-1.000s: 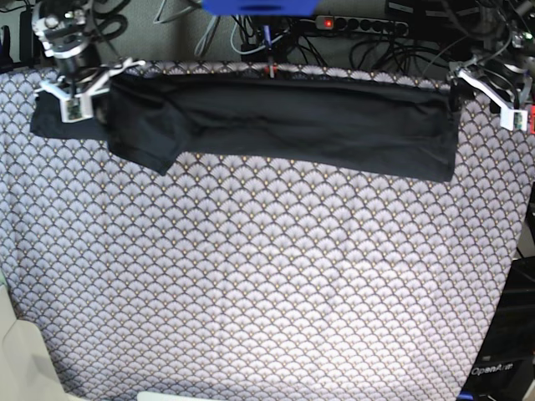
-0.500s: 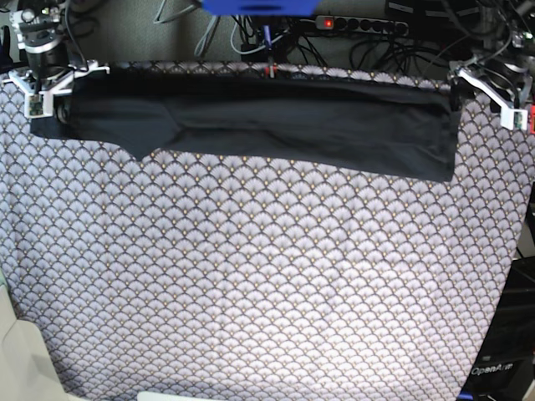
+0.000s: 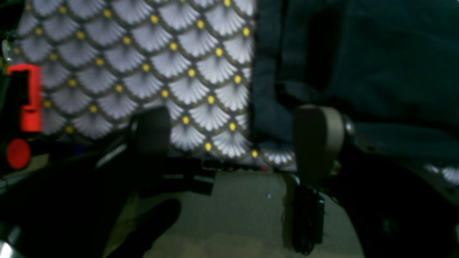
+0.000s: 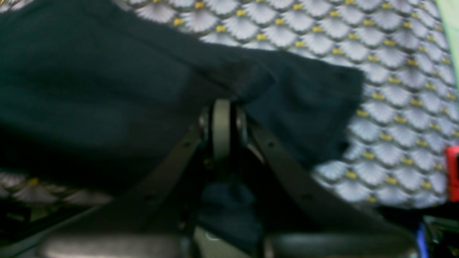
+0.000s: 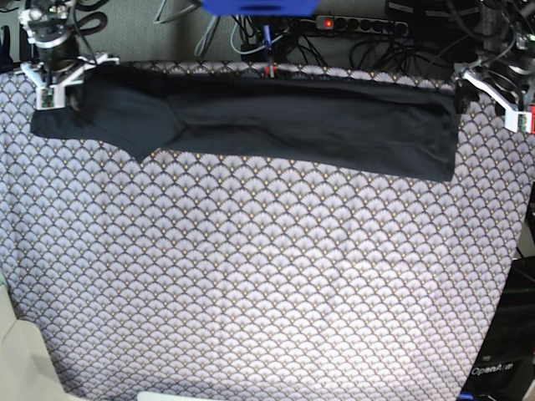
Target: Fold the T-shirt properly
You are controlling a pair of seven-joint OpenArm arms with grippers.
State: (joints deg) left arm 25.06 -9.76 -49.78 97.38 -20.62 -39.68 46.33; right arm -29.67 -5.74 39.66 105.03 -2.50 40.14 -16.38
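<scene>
The T-shirt lies stretched into a long dark band along the far edge of the bench, which is covered by a purple-grey fan-patterned tablecloth. Seen from the base view, one end of the T-shirt reaches the right end effector at the far left corner, and there the cloth widens into a sleeve-like flap that dips toward the near side. That end effector has its fingers pressed together, pinching a fold of the T-shirt; in its wrist view the fabric bunches right at the fingertips. At the other end of the T-shirt, the left end effector sits just beside the square-cut edge of the cloth, at the far right corner of the bench. Its fingers stand spread wide, one over the hem of the T-shirt and the other over bare tablecloth, holding nothing.
</scene>
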